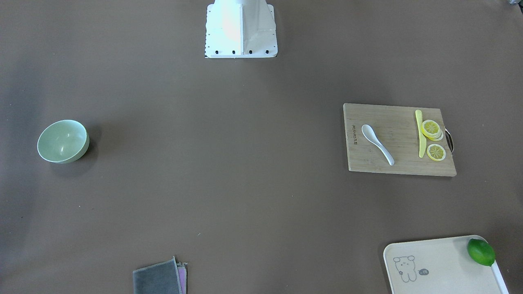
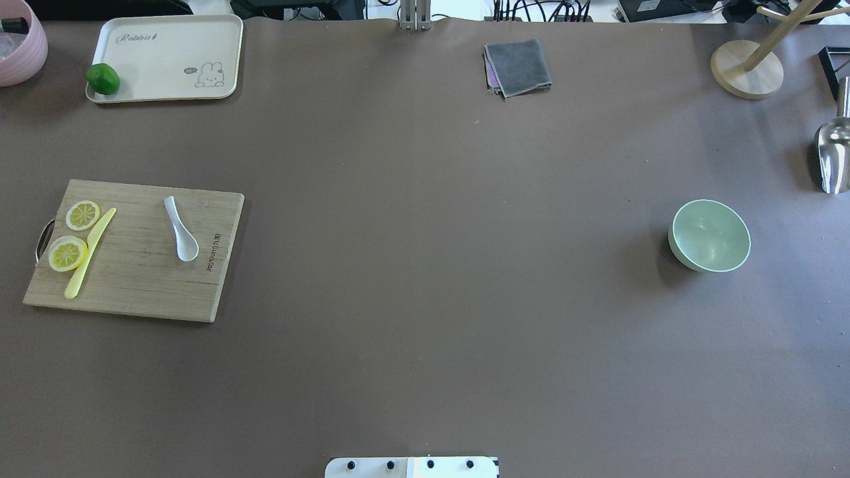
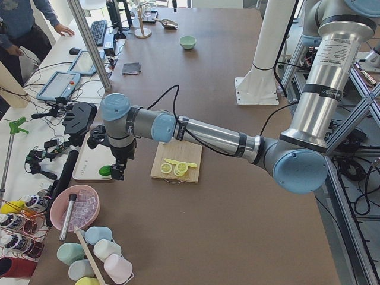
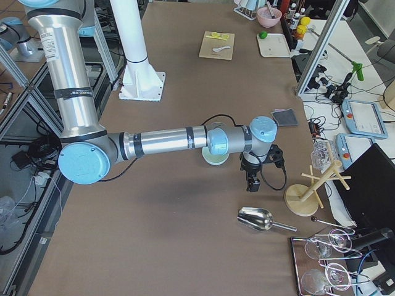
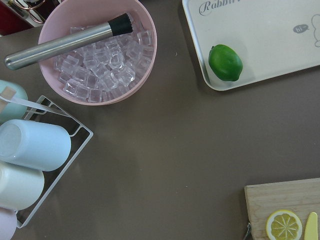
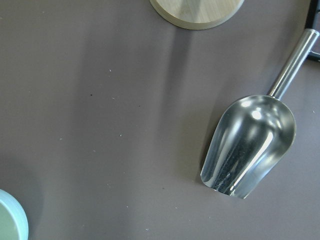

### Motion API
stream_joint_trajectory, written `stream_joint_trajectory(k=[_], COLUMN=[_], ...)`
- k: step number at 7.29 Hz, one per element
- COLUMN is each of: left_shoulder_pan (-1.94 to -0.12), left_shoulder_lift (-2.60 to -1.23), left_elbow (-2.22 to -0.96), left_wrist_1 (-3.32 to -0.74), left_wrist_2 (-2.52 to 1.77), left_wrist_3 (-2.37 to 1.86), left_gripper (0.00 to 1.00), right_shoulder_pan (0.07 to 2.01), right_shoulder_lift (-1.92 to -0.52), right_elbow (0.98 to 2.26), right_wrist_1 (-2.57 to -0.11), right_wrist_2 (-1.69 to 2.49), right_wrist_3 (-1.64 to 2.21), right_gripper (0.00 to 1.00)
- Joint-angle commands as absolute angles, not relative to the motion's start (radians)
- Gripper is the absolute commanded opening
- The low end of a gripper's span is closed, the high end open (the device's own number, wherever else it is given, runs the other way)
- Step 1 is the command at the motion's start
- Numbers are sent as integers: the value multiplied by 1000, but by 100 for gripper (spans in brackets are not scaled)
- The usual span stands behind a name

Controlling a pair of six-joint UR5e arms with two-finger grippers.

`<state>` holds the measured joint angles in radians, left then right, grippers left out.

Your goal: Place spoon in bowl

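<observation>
Step in hand looks like the reach, nothing picked yet — spoon (image 2: pixel 180 229) lies on the cutting board (image 2: pixel 133 279) on the surface's left side, bowl (image 2: pixel 709 236) empty and well apart on the right. Left gripper (image 3: pixel 117 171) hangs off the board's handle end near the tray (image 2: pixel 166 53), spoon outside its wrist view; right gripper (image 4: pixel 251 185) hangs near the bowl — can't tell if either is spread or clenched. Next: left arm should move over the board and descend on the spoon's handle.

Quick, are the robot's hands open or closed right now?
Left gripper: cannot tell, seen only from the side.
Right gripper: cannot tell either.
</observation>
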<state>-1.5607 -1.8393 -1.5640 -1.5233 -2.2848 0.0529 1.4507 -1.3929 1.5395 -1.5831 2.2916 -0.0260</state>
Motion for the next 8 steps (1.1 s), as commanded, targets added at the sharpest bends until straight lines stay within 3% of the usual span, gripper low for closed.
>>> stream_joint_trajectory(k=[1,5,8], left_shoulder_pan=[-1575,-1571,-1571], left_shoulder_lift=[-1829,-1705,-1632], left_elbow=[-1572,-1633,-1637], left_wrist_1=[-1526,-1604,-1773], left_wrist_2=[-2280,-2209,-2214], left_wrist_3=[57,51,51], left_gripper=[98,98,98], right_shoulder_pan=[1473,1470,1470], right_shoulder_lift=[-1402,-1413,-1466], right_elbow=[1539,1542,1517], right_wrist_1=[-1583,-1574,-1337], right_wrist_2=[2292,2295,2302], right_wrist_3=[-23,-20,-11], right_gripper=[100,100,100])
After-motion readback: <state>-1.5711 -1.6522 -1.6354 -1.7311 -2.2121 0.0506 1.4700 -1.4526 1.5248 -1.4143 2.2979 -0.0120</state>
